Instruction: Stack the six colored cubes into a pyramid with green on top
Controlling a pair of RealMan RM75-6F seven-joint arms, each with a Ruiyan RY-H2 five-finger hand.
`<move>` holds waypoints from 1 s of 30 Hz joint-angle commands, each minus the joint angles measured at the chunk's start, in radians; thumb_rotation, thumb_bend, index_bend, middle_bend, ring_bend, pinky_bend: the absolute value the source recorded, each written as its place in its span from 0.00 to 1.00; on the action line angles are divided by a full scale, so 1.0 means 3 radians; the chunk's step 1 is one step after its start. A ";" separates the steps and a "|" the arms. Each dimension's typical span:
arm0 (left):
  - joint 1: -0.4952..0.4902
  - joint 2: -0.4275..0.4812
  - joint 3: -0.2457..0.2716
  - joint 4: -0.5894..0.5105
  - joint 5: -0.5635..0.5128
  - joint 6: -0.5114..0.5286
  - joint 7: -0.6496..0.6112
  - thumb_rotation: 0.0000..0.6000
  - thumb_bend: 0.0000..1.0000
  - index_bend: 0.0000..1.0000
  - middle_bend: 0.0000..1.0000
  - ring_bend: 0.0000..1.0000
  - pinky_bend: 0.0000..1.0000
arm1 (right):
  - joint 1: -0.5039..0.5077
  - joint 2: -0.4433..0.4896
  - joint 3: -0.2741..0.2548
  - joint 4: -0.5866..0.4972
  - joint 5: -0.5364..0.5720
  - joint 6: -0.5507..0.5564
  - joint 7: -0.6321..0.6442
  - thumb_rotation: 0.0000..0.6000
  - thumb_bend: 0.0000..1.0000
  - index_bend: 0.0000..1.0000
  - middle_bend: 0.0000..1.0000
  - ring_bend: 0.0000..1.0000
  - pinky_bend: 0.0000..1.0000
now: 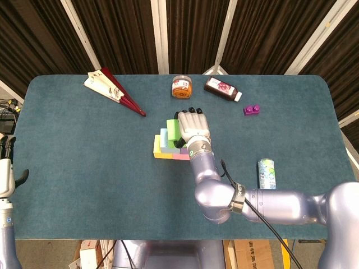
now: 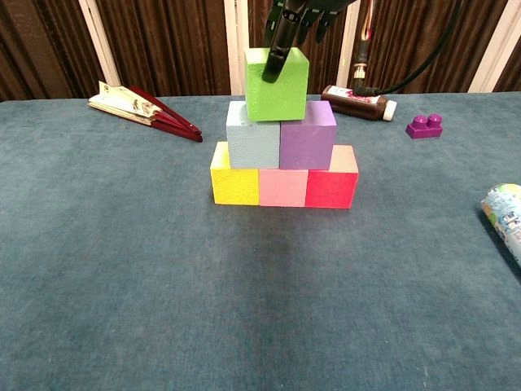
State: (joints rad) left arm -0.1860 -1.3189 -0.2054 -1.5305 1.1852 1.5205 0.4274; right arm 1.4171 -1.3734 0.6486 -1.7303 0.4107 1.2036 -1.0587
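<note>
While the right hand (image 1: 193, 126) grips it, bright green cube (image 2: 277, 84), matte, topping pyramid (image 2: 282, 159).

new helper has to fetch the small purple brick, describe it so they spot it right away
Start at the cube pyramid in the middle of the table and look toward the far right. Past the dark bottle lying on its side sits the small purple brick, alone on the cloth. Unlike the smooth cubes, it has two round studs on top.

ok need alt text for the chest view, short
A robot's right hand holds a green cube atop a five-cube pyramid: light blue and purple cubes over yellow, pink and red, on a teal table.
</note>
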 commanded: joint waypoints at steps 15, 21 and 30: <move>0.0000 -0.0020 -0.0007 0.0009 -0.0004 0.0018 0.0016 1.00 0.31 0.10 0.04 0.00 0.00 | -0.0001 0.0059 -0.0009 -0.0088 -0.0024 -0.0007 0.0034 1.00 0.35 0.20 0.18 0.04 0.00; 0.0001 -0.0023 -0.0011 0.0011 -0.0002 0.0026 0.0013 1.00 0.31 0.10 0.05 0.00 0.00 | 0.0000 0.0102 -0.0013 -0.0136 0.0027 -0.0031 0.0007 1.00 0.35 0.19 0.18 0.03 0.00; 0.0002 -0.0042 -0.0010 0.0085 0.0118 0.0095 -0.0093 1.00 0.31 0.10 0.04 0.00 0.00 | -0.0018 0.0197 -0.0006 -0.0216 0.0071 -0.0042 0.0012 1.00 0.35 0.16 0.16 0.02 0.00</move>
State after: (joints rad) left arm -0.1857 -1.3305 -0.2085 -1.5077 1.2172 1.5466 0.4031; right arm 1.4128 -1.3158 0.6470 -1.7939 0.4310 1.1919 -1.0562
